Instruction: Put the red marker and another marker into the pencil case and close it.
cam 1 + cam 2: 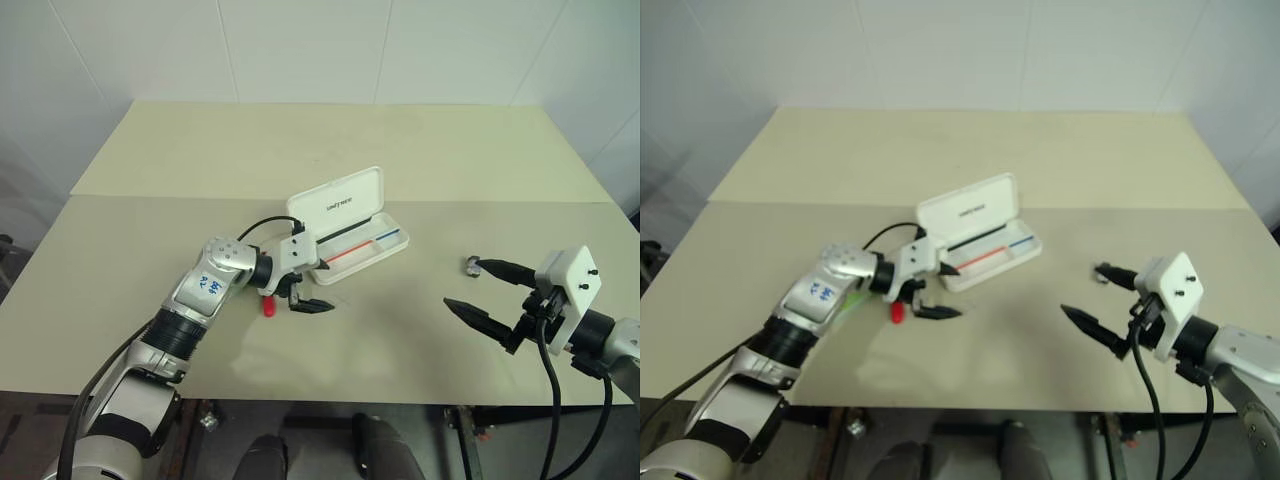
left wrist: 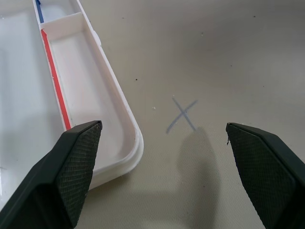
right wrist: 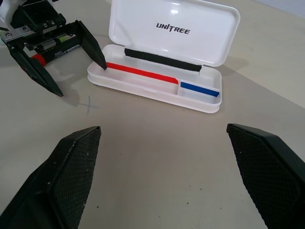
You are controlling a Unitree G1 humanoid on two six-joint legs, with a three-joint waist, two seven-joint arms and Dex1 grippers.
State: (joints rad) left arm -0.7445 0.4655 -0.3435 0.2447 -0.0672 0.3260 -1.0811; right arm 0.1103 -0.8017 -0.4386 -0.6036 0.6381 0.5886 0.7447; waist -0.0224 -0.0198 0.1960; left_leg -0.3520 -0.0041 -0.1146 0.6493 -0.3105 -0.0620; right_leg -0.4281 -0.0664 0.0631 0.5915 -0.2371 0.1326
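On the cream table (image 1: 150, 230), seen from the head views, one white pencil case (image 1: 350, 228) lies open with its lid raised, and one left gripper (image 1: 305, 285) is held just off its near-left end, fingers spread and nothing between them. Most of the red marker (image 1: 268, 306) is covered by that gripper, so a single red tip is seen beneath it; of the other marker, a faint green streak (image 1: 848, 303) alongside the left forearm is all that can be made out in the right eye view. One right gripper (image 1: 478, 288) stands well apart on the right, fingers wide and empty. Along the left wrist, two dark fingertips (image 2: 71, 162) frame a rounded case corner and one pencilled cross (image 2: 181, 114) on the table; the rest of the case is cut off. Along the right wrist, the whole case with its red and blue stripes is shown, and a red marker end (image 3: 38, 59) partly masked by the left gripper.
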